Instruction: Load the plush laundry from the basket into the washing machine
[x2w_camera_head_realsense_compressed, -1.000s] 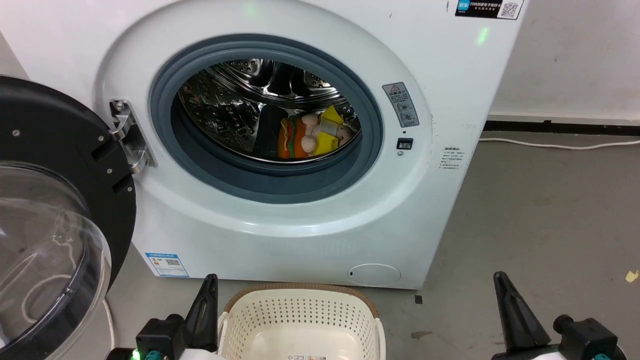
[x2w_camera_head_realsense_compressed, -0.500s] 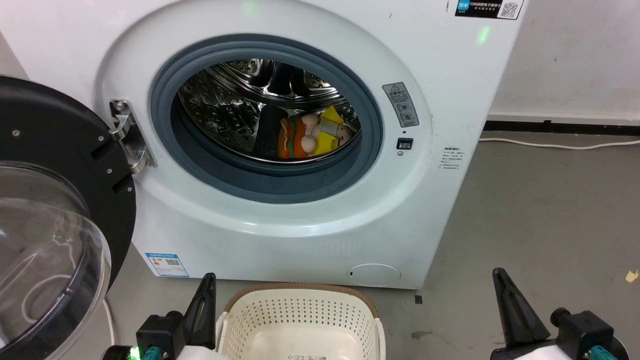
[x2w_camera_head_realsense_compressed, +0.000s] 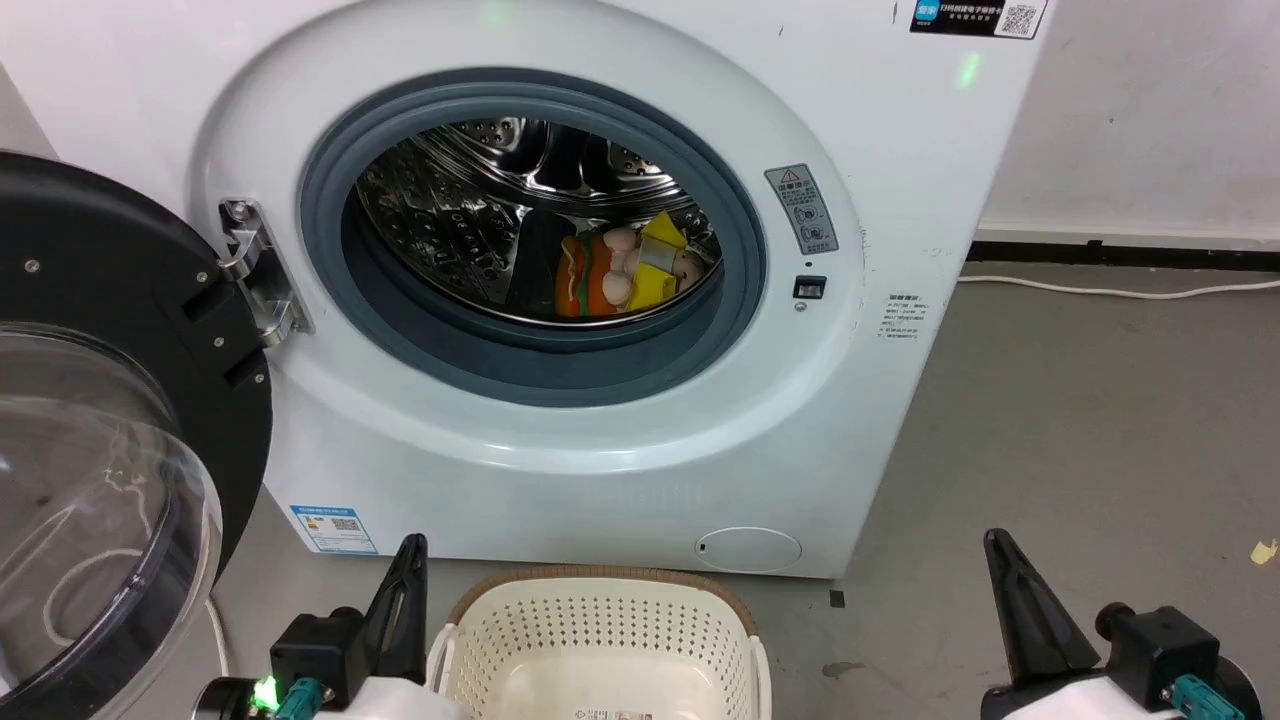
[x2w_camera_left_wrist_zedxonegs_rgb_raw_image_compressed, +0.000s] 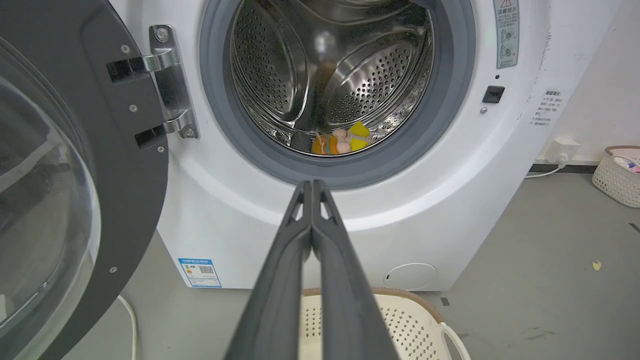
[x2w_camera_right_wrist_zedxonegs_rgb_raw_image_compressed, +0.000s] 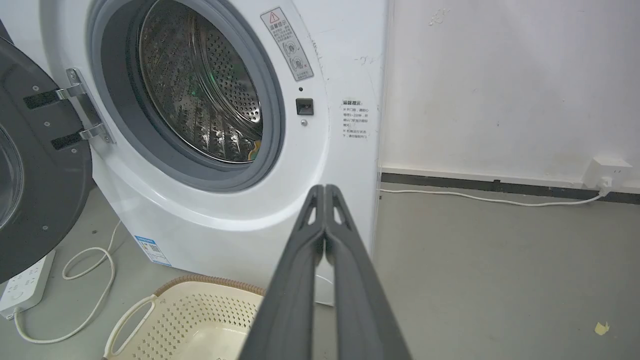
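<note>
left gripper (x2w_camera_left_wrist_zedxonegs_rgb_raw_image_compressed: 311, 184) and right gripper (x2w_camera_right_wrist_zedxonegs_rgb_raw_image_compressed: 325, 187), jaws together, flank the basket (x2w_camera_head_realsense_compressed: 600, 615), seemingly aimed at washing machine (x2w_camera_head_realsense_compressed: 560, 480).

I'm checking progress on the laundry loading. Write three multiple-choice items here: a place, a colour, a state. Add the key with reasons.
1. Relative to the washing machine, the plush laundry lies: A) on top B) in the drum C) underneath
2. The gasket is: A) grey B) red C) yellow
3. The door is: A) shut B) open C) missing
Key: 1 B, it rests low in the drum; 2 A, grey ring around the opening; 3 B, swung out on its hinge.
</note>
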